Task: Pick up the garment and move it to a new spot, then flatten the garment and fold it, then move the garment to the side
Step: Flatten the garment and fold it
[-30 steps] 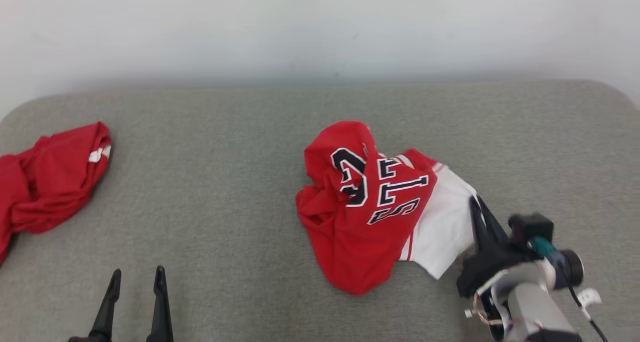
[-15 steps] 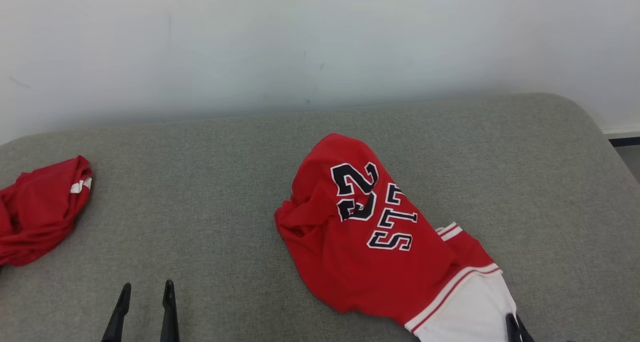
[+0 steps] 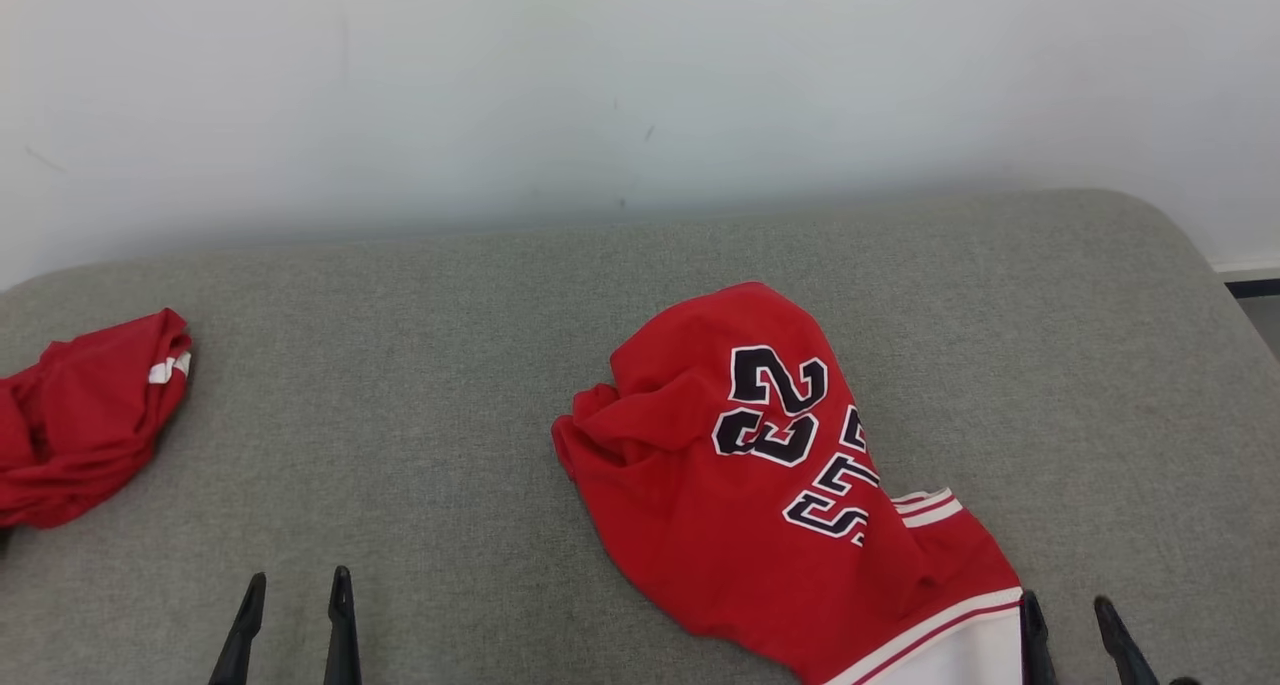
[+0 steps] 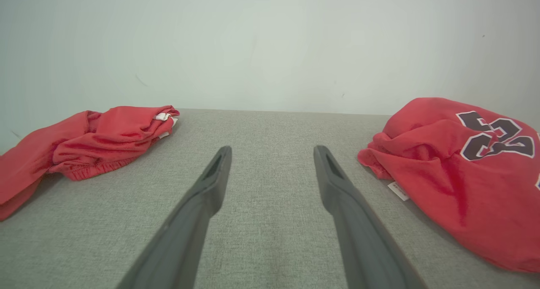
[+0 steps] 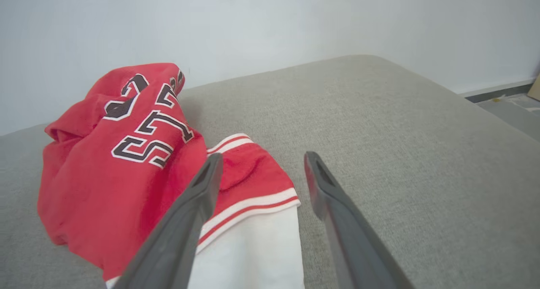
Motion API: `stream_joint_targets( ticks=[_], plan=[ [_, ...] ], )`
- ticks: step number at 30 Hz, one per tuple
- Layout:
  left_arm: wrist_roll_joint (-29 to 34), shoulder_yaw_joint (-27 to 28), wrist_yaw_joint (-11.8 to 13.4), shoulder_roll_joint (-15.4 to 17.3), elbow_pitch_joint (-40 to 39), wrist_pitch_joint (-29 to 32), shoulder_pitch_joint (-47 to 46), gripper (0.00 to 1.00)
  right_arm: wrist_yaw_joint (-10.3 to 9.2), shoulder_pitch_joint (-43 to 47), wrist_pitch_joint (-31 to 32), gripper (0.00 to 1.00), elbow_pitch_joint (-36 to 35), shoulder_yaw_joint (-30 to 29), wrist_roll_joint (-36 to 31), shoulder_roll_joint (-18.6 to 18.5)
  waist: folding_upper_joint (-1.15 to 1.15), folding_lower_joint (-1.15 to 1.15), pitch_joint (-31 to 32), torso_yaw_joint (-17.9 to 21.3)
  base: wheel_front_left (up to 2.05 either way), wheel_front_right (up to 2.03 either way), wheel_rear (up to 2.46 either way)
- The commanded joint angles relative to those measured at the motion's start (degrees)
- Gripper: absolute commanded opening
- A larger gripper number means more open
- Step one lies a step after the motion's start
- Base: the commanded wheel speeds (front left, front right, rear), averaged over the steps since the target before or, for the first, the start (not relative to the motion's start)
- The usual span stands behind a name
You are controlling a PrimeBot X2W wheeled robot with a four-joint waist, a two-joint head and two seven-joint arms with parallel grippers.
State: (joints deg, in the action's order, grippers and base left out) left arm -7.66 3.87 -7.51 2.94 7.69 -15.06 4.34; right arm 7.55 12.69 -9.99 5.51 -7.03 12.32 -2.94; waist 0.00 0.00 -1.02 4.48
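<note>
The garment [image 3: 740,505] is a red jersey with dark "23" lettering and a white sleeve [image 3: 960,655], lying crumpled and stretched toward the front right of the grey cushion [image 3: 420,365]. My right gripper [image 3: 1065,601] stands open at the sleeve's end. In the right wrist view its gap [image 5: 263,156] straddles the edge of the striped cuff [image 5: 253,204], and the garment [image 5: 105,183] lies loose with nothing pinched. My left gripper [image 3: 300,577] is open over bare cushion at the front left. In the left wrist view the gripper [image 4: 273,150] has the garment [image 4: 443,162] to its right.
A second red garment [image 3: 80,425] lies bunched at the cushion's far left, also seen as a red heap [image 4: 97,137] in the left wrist view. A pale wall [image 3: 640,85] runs behind. The cushion's right edge drops to the floor [image 3: 1255,305].
The head camera has shifted. My right gripper dragged the white sleeve toward the front right, stretching the garment out, then opened and let go. The left gripper stayed open.
</note>
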Motion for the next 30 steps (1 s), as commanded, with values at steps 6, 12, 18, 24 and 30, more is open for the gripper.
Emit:
stream_joint_targets(
  ticks=[6,12,18,24,30],
  plan=[
    [-0.43,-0.19,0.06,-0.09,0.05,-0.20,0.02,1.00,-0.13,-3.45,-3.83,1.00,-1.94,1.81,-0.97,0.11,0.00,0.00,0.82,-1.15,0.00,0.00,0.00],
    [-0.32,-0.05,0.07,-0.08,0.22,-0.20,0.88,1.00,-0.13,-5.43,-5.16,1.00,0.02,5.10,-2.20,0.11,0.00,0.00,1.27,-1.79,0.00,0.00,0.00],
    [0.17,-0.64,0.07,-0.09,0.82,-0.20,0.19,1.00,-0.13,-5.33,-5.20,1.00,0.40,7.41,-2.69,0.06,0.00,0.00,1.06,-2.14,0.00,0.00,0.00],
    [-0.53,-2.84,0.07,1.24,2.19,-0.20,-2.69,1.00,-0.13,-6.04,-5.21,1.00,0.74,8.26,-2.08,0.07,0.00,0.00,0.07,-1.42,0.00,0.00,0.00],
    [-2.13,-6.65,0.06,3.93,5.36,-0.20,-8.06,1.00,-0.13,-7.78,-5.21,1.00,0.63,8.77,-2.13,0.09,0.00,0.00,-1.35,0.44,0.00,0.00,0.00]
  ],
)
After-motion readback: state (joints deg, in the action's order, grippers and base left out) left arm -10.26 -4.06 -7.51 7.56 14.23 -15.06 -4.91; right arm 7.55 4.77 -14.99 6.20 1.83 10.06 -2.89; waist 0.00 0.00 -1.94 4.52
